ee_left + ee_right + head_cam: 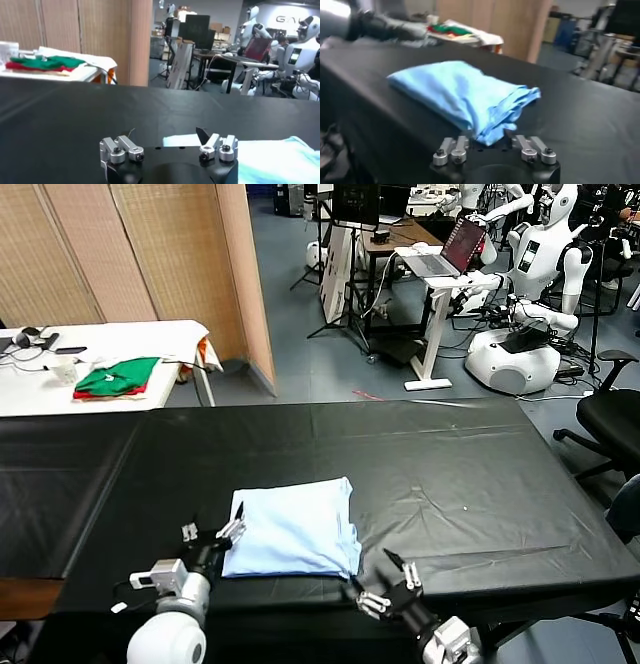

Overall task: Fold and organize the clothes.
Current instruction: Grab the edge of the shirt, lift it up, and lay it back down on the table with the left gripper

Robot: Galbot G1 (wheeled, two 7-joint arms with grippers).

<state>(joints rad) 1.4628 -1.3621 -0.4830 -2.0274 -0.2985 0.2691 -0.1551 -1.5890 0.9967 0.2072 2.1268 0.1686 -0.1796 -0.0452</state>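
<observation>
I'm hovering my left gripper (pixel 212 535) and right gripper (pixel 388 581), the left spread wide, the right half open and still opening, both holding nothing, at the near corners of the folded light-blue T-shirt (pixel 295 537) on the black table (pixel 480 474), judging another fold or tidying comes next.

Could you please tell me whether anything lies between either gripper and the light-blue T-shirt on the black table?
Nothing visible does. The folded light-blue T-shirt lies alone on the black table. The left gripper sits at its near left corner, the right gripper just off its near right corner, both with jaws open and empty.
</observation>
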